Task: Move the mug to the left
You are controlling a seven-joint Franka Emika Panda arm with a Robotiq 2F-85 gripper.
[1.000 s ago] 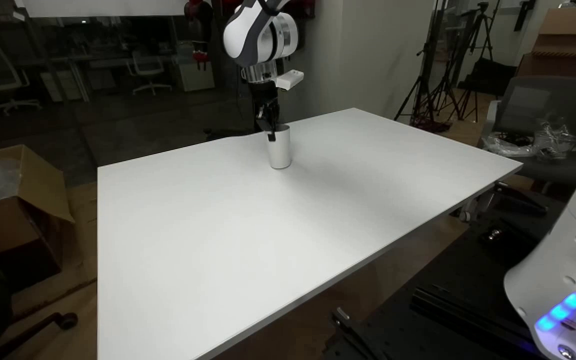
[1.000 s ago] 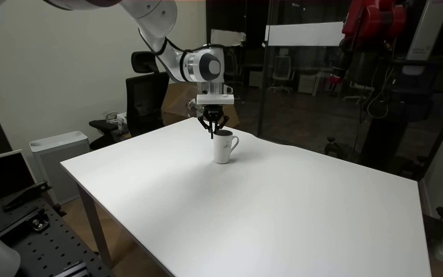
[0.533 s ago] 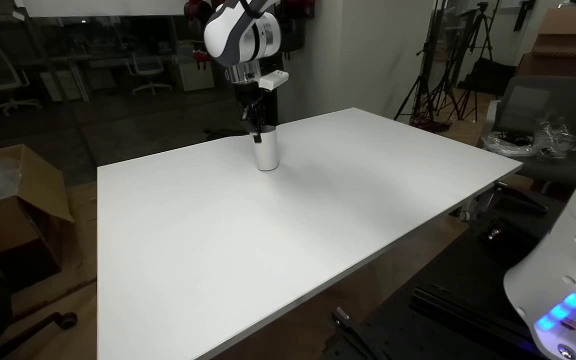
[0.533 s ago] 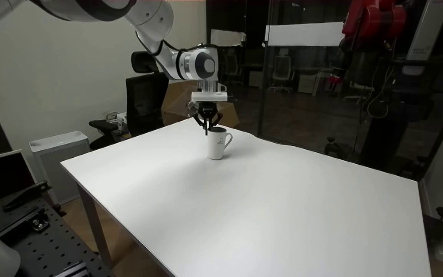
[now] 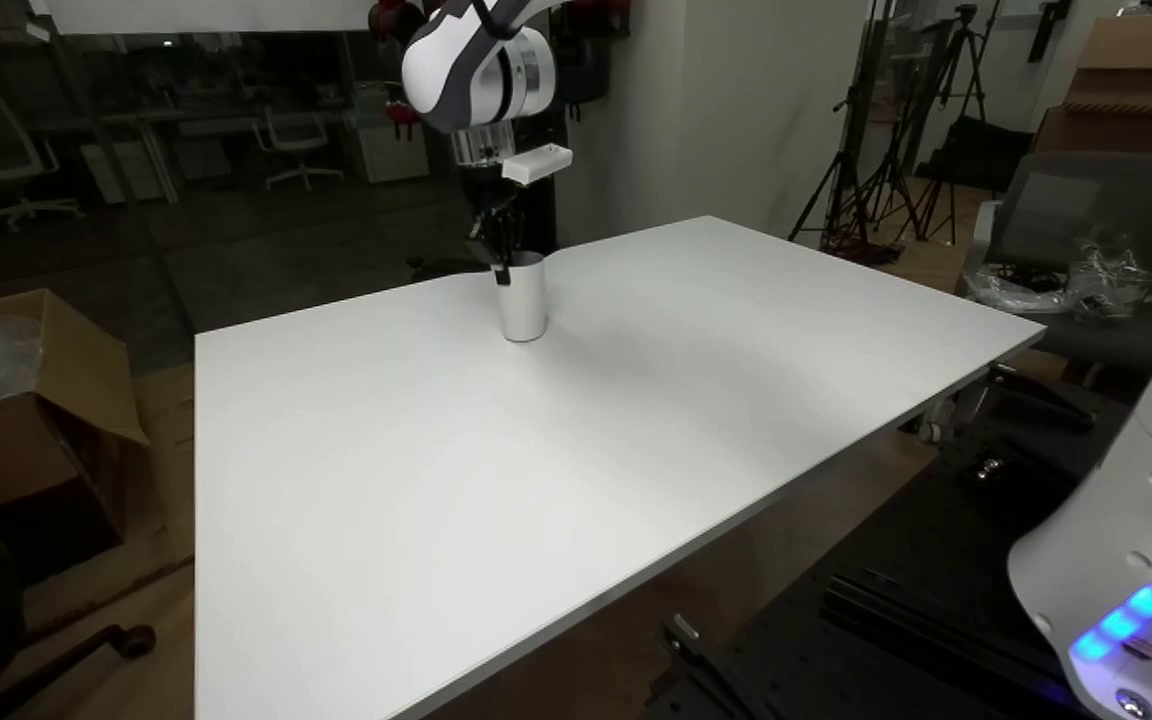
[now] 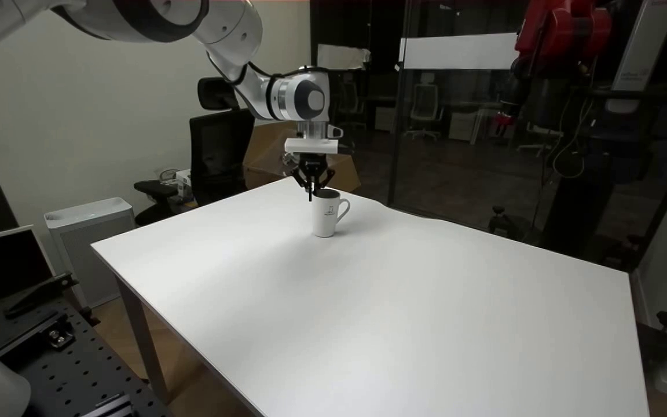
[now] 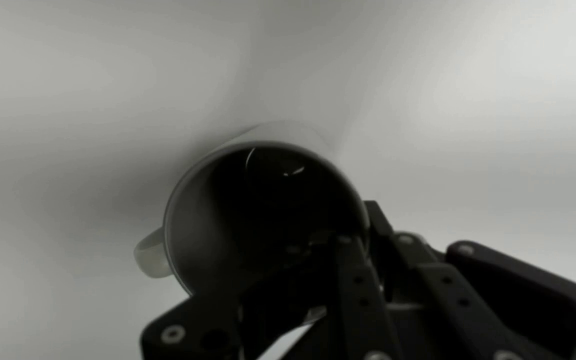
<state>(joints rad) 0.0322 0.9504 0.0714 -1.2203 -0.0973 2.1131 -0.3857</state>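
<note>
The mug [image 5: 522,305] is white with a dark inside, and it stands near the far edge of the white table [image 5: 416,500]. In an exterior view the mug [image 6: 324,217] shows a small dark print and its handle on the right. My gripper [image 6: 312,193] comes down from above on the mug's rim, opposite the handle. In the wrist view the gripper [image 7: 366,234] is shut on the mug's wall, one finger inside and one outside. The inner fingertip is hard to make out against the dark inside. The mug's base is at or just above the tabletop; I cannot tell which.
A cardboard box [image 5: 86,400] stands on the floor past the table's end. A black office chair [image 6: 220,150] and a white boxy unit [image 6: 93,249] stand beyond the same end. A glass wall [image 6: 455,150] runs behind the table.
My gripper and the mug have moved together a short way to the left in both exterior views, mostly in the first half second. The gripper has stayed shut on the rim.
</note>
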